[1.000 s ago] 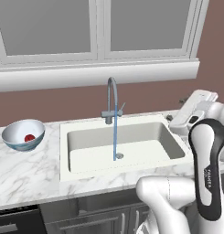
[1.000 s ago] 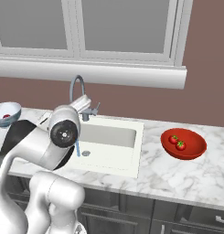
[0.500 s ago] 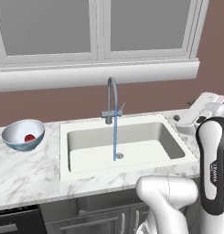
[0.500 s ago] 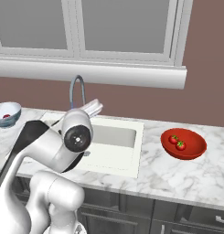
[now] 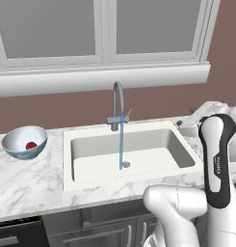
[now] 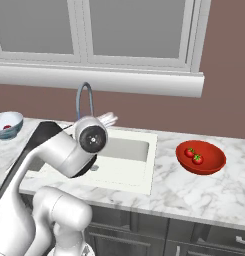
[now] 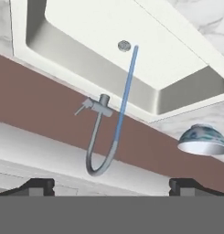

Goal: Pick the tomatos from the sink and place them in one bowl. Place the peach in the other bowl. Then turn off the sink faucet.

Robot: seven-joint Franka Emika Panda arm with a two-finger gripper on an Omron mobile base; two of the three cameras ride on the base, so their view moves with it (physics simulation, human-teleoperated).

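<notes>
**Tomatos and peach bowled; tap left running**

Tomatos (image 6: 193, 156) sorted: two red fruits with green tops side by side in the shallow red bowl (image 6: 214, 167), out on the marble surface (image 6: 194, 195) toward its right end, well apart from the sink (image 5: 85, 169). Peach (image 5: 30, 145) showing as a small reddish round at the bottom of the white and pale blue bowl (image 5: 16, 151), near the left end of the surface, just beside the sink's left rim. Basin bare apart from the round drain (image 5: 125, 164); no fruit left on its floor in either base view.

Remaining, by the look of it: the last step alone. Faucet (image 5: 118, 103) upright at the back edge of the sink, a thin blue stream (image 5: 122, 144) dropping from the spout onto the drain, so water judged on. Side lever (image 7: 82, 109) angled away from the tap body, untouched.

Jaws spread wide, gripping nothing; two dark finger tips (image 7: 39, 185) far apart at the foot of the hand view, faucet framed between them but well off, no contact. Arm raised toward the right edge of the surface. Next, probably: close in on the lever and push it to shut off the stream.
</notes>
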